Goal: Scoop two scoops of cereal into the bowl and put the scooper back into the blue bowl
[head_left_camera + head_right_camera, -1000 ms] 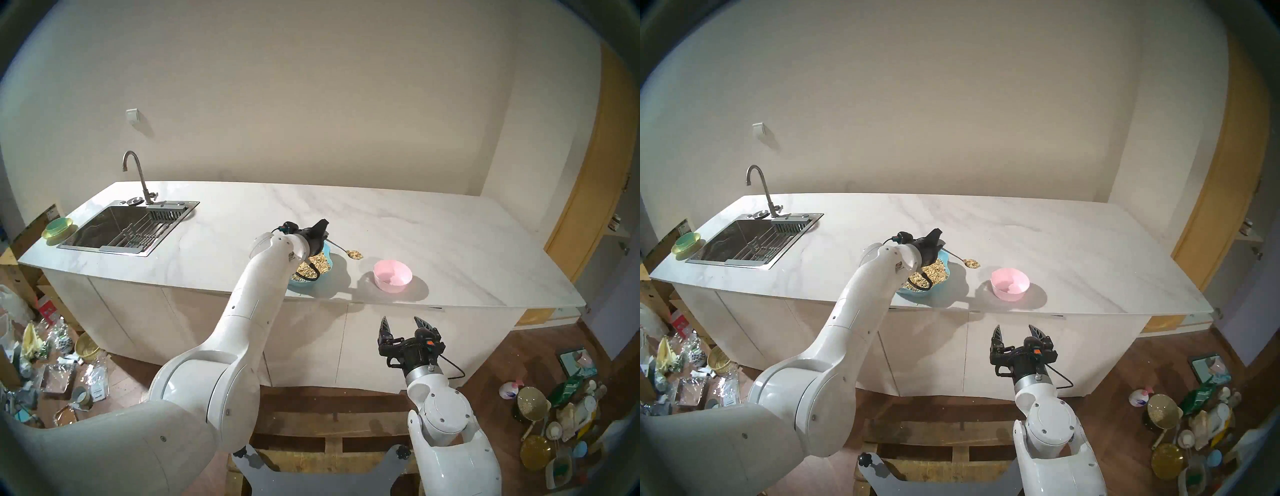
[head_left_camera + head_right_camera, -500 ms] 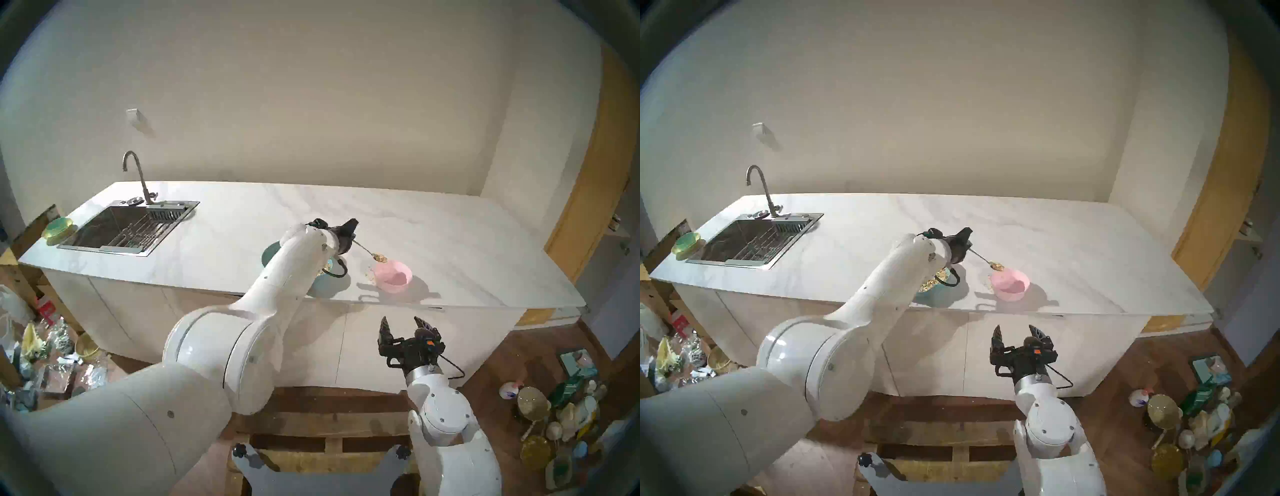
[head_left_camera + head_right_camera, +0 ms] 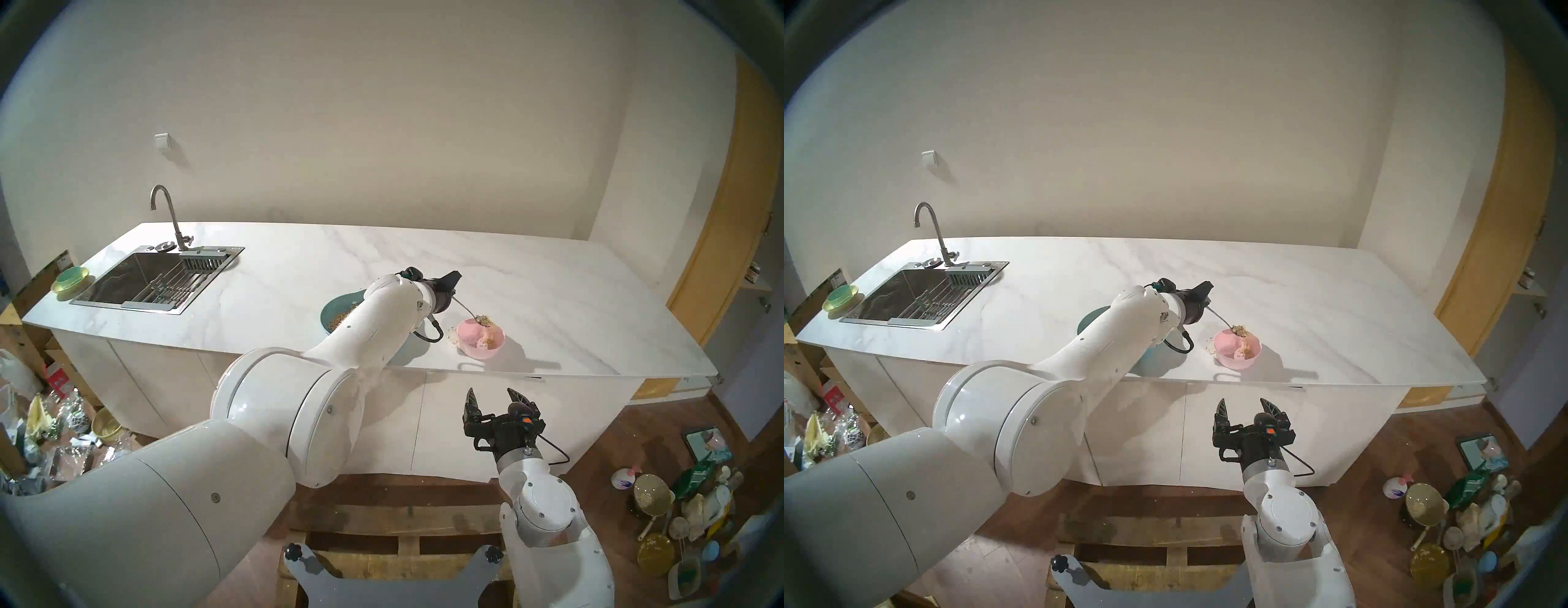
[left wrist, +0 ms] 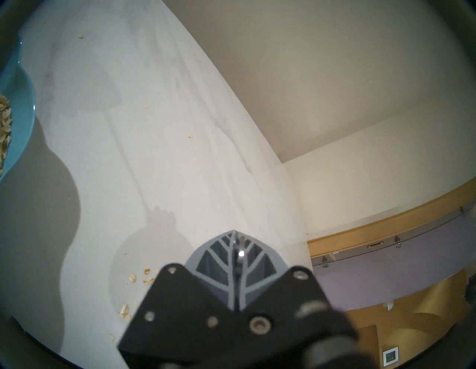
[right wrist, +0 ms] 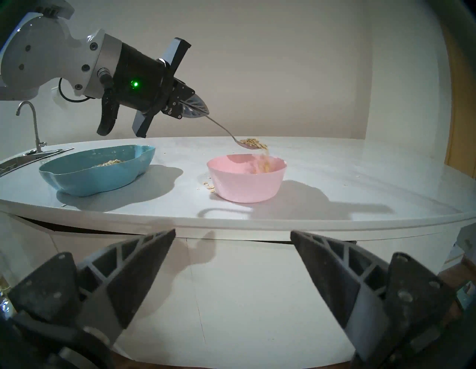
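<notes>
Left hand: clamped on the scooper handle.
Scooper: head over the pink bowl, cereal spilling in.
Blue bowl: left on the tabletop; contents seemingly cereal.
Right hand: wide, empty, in front of the tabletop edge.

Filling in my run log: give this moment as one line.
left gripper: shut on spoon | cereal: pouring into pink bowl | right gripper: open, idle

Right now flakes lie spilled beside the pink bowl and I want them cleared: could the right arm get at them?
Probably yes: the right gripper hangs open, nothing between it and the flakes.
</notes>
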Tool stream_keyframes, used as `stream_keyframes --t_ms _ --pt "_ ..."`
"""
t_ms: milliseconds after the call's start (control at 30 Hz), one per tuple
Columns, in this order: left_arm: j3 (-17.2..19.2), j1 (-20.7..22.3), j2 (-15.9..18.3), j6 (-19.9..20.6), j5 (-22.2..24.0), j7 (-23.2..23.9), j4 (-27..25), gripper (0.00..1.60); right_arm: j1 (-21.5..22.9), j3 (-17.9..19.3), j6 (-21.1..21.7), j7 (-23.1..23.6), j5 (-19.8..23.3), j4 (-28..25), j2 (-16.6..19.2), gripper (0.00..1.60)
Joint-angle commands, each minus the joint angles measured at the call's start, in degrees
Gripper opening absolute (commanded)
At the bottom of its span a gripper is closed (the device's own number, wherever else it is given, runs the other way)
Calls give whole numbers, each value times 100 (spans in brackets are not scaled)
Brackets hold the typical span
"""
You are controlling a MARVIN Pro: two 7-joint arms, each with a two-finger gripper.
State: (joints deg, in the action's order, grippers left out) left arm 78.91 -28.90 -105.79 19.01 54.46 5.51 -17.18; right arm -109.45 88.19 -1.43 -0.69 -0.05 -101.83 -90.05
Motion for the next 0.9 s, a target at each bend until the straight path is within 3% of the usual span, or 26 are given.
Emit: stream_keyframes --t_ms 0,300,600,867 --pt "-253 218 -73 13 -179 401 -282 0 33 -5 -27 -2 13 -139 -18 160" --pt "-861 -20 313 222 -256 639 -886 0 30 -5 -24 -2 14 -145 -18 160" --pt "-980 -921 919 760 -188 164 -2685 0 26 -4 -19 -2 16 -153 -19 160" --pt "-1021 -993 924 828 -210 -73 -2938 0 30 -4 -24 -2 14 -145 -18 160"
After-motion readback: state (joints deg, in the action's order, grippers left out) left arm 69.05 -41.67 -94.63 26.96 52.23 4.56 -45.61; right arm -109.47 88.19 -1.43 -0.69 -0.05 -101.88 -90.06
